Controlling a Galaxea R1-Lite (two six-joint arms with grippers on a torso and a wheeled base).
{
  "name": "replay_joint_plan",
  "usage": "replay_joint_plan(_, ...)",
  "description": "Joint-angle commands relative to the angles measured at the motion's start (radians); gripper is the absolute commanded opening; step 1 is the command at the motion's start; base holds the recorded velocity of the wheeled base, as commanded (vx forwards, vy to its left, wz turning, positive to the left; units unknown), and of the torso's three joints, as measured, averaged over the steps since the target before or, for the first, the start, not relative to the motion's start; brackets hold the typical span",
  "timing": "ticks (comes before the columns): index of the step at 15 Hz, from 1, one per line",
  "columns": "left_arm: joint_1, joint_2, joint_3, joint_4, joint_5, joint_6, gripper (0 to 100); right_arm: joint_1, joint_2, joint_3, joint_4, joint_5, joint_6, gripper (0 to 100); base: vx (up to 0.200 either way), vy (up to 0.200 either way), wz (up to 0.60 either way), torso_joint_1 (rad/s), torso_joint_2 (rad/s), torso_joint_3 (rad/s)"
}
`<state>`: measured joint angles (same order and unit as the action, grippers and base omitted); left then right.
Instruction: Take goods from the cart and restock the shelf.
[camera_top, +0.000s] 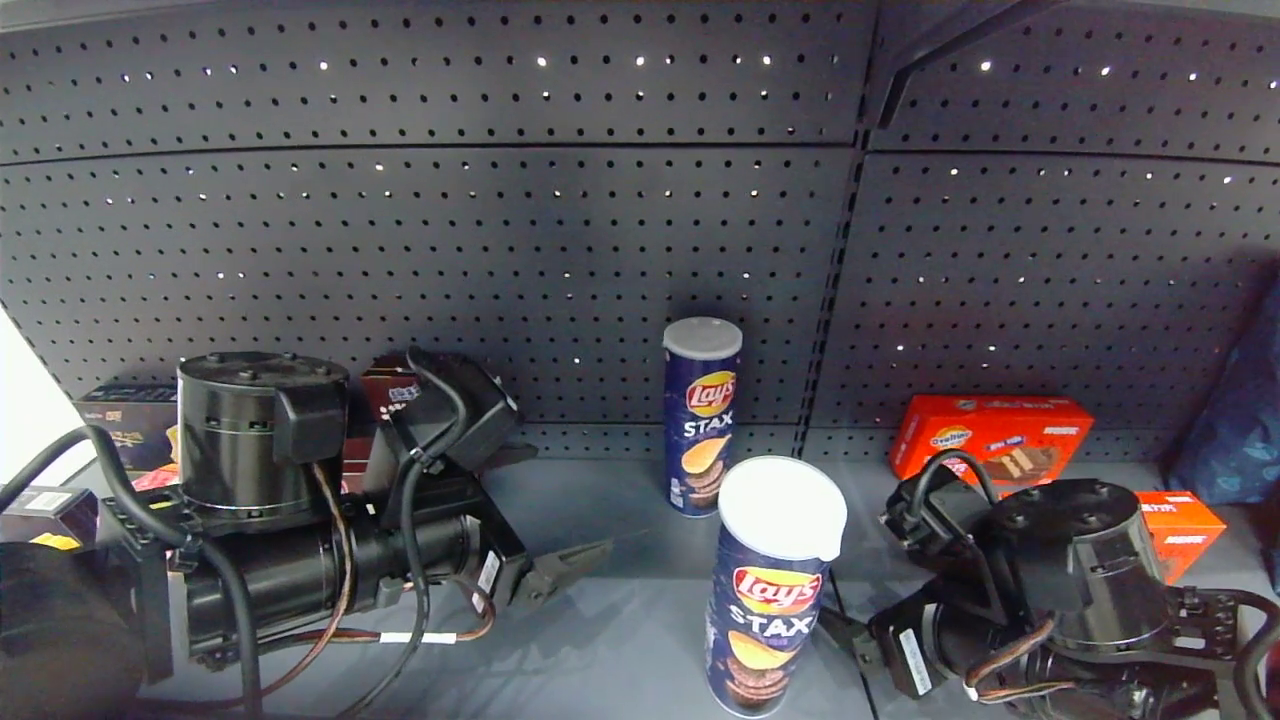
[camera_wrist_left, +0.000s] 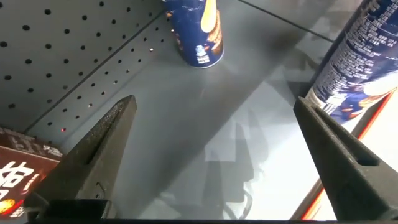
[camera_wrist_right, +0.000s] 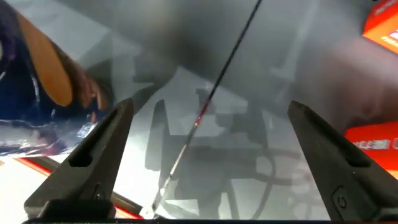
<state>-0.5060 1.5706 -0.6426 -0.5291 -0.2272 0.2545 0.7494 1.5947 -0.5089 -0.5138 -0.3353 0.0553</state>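
2 chip cans (camera_top: 703, 415), 2 orange boxes (camera_top: 990, 435)

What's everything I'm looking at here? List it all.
chip cans: two, dark blue with white lids, upright; one by the back wall, one nearer the front.
orange boxes: two, right side.
dark boxes: at least two, left end.
blue bag: one, far right.
shelf: one, grey.
pegboard wall: one, black, behind.
left tool: one, black, open, empty, left of the front can.
right tool: one, black, open, empty, right of it.
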Motion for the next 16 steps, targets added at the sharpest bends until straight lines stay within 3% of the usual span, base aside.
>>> replay_joint_plan(1, 0.003, 0.005, 0.0, -0.002, 0.0, 0.0, 100, 0.022, 0.004, 0.003, 0.0, -0.002, 0.0, 100, 0.0, 0.0, 0.0, 0.0, 0.0, 0.0)
replay_joint_plan(11, 0.006, 0.019, 0.001, -0.002, 0.0, 0.0, 100, 0.038, 0.054, -0.053, -0.003, -0.001, 0.0, 100, 0.0, 0.0, 0.0, 0.0, 0.0, 0.0)
replay_joint_plan(16, 0.006, 0.023, 0.0, -0.002, -0.001, 0.0, 100, 0.024, -0.047, 0.05, -0.002, -0.002, 0.0, 100, 0.0, 0.0, 0.0, 0.0, 0.0, 0.0)
